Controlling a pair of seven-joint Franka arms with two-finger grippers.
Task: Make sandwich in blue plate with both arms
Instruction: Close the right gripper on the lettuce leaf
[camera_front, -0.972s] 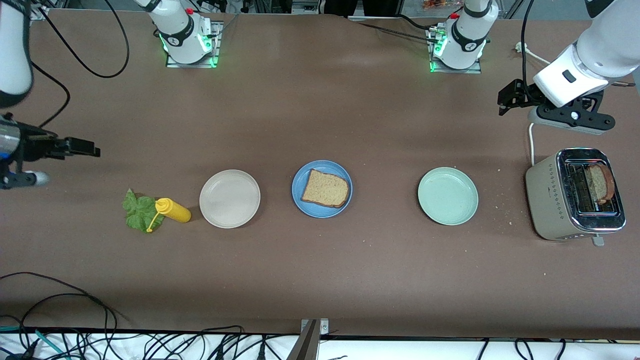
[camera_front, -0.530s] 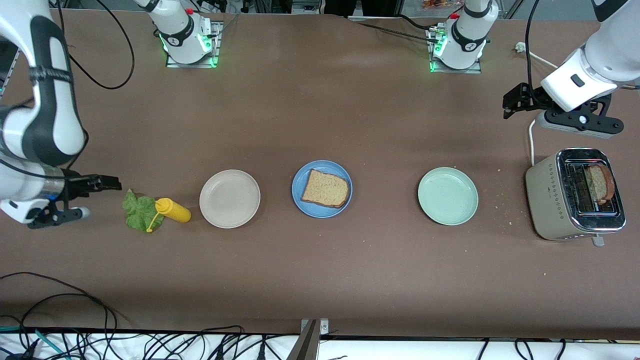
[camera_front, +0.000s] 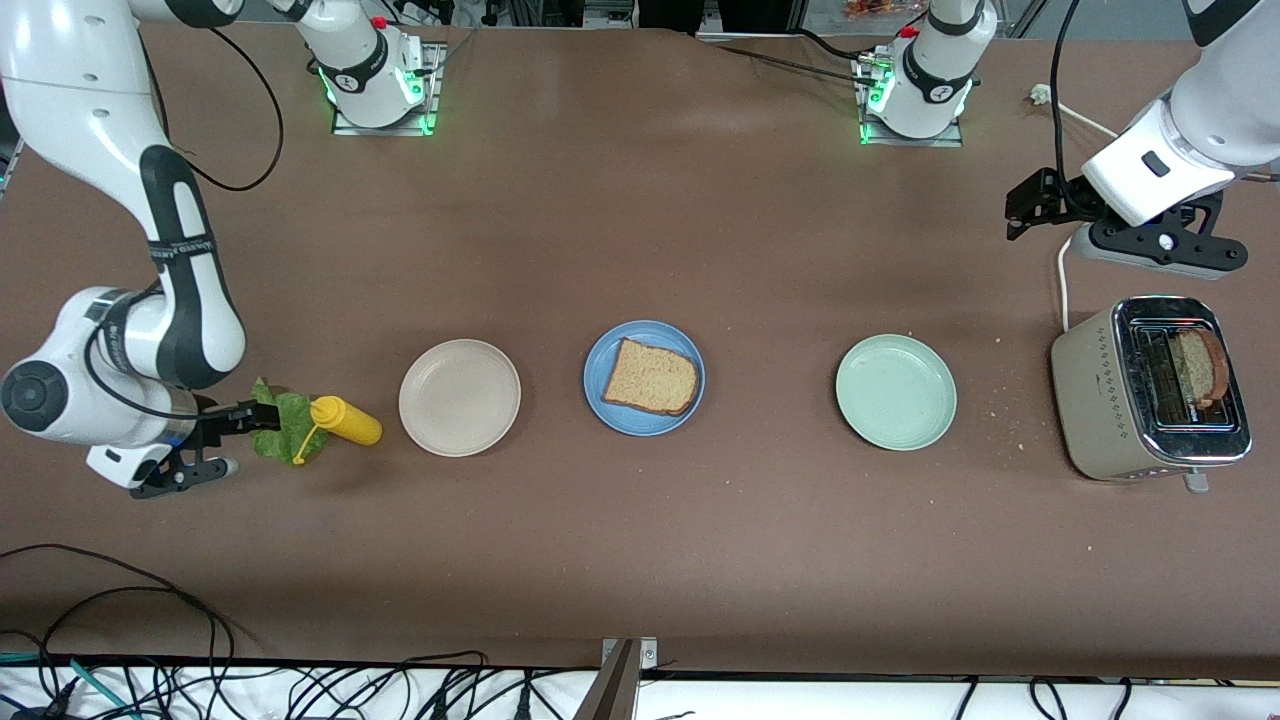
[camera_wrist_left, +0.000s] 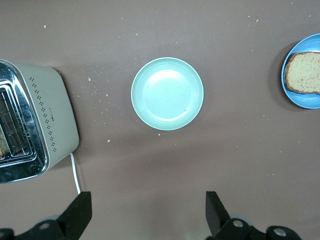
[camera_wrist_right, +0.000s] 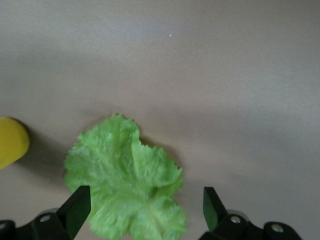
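Note:
A tan bread slice lies on the blue plate, which is also at the edge of the left wrist view. Another bread slice stands in a slot of the toaster. A ruffled green lettuce leaf lies flat on the table. My right gripper is open and low over the leaf's edge. In the right wrist view the leaf spreads between that gripper's two fingers. My left gripper hangs open and empty over the table by the toaster.
A yellow squeeze bottle stands near the leaf. A cream plate sits between bottle and blue plate. A pale green plate sits between blue plate and toaster. The toaster's white cord runs under the left arm.
My right arm has swung in from the table's end and come down to the lettuce leaf, still open. The left gripper has shifted only slightly.

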